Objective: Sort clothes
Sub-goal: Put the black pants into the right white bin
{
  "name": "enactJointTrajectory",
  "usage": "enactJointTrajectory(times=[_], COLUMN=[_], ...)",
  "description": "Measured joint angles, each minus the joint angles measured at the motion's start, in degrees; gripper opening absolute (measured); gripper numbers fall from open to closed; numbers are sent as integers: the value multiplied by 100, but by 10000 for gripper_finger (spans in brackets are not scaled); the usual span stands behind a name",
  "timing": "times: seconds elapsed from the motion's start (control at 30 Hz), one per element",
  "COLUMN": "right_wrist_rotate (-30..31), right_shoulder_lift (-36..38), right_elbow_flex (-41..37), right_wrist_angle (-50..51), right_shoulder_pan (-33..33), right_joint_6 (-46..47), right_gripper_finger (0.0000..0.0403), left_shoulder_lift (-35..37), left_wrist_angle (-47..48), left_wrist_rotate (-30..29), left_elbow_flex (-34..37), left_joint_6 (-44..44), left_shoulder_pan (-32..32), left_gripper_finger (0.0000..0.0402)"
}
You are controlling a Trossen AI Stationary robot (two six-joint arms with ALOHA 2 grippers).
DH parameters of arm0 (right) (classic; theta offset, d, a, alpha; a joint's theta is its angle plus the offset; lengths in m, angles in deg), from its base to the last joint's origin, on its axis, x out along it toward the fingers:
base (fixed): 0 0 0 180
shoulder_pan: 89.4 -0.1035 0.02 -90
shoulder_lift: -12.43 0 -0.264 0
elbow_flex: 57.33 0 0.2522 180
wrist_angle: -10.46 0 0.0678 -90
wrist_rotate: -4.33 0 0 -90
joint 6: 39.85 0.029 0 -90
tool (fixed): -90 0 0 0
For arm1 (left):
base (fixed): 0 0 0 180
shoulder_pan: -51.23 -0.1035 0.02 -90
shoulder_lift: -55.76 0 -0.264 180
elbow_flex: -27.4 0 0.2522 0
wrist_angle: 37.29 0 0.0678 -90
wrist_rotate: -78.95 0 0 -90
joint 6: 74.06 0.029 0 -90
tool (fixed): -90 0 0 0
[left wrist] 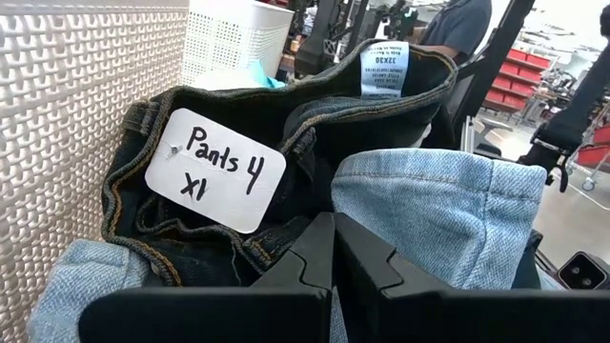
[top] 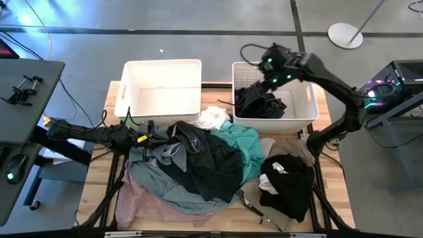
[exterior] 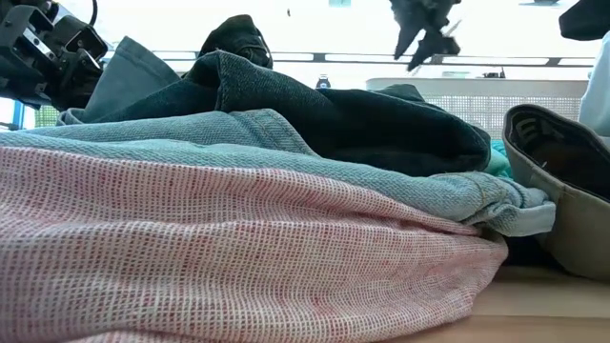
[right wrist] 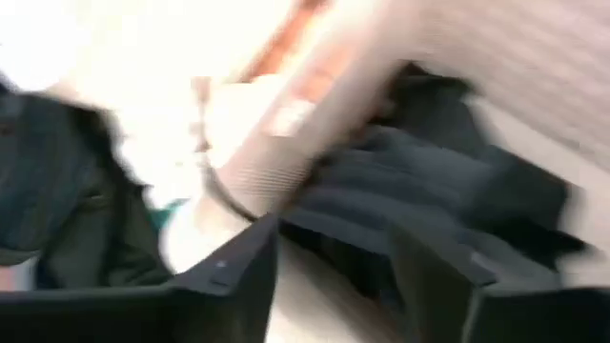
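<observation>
Clothes (top: 198, 165) lie heaped on the desk (top: 334, 198) in front of two white baskets, the left basket (top: 160, 89) holding none and the right basket (top: 307, 99) holding a black garment (top: 261, 104). Left gripper (top: 147, 137) reaches from the left basket's front into the heap, its jaws closed on dark jeans (left wrist: 315, 124) that carry a tag (left wrist: 216, 170) reading "Pants 4 X1". Right gripper (top: 271, 66) hangs over the right basket, jaws parted and holding nothing.
</observation>
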Motion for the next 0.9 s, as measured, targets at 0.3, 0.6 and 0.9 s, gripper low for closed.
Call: enactJointTrajectory(times=[0.3, 0.6, 0.9], right_wrist_rotate=[16, 309, 1209], right_shoulder_lift=[-17, -6, 579], right_elbow_flex=[-3133, -4981, -2698], right_wrist_angle=[-2572, -3372, -494], right_shoulder_pan=[375, 1428, 1096], right_joint_6=[127, 599, -111], right_gripper_finger=[17, 21, 22], left_shoulder_lift=[0, 0, 2], left_wrist_angle=[0, 0, 0], left_wrist_rotate=[17, 17, 17], left_elbow_flex=[0, 0, 0], left_joint_6=[1, -1, -141], left_shoulder_pan=[-2, -2, -2], left_gripper_finger=[0, 0, 0])
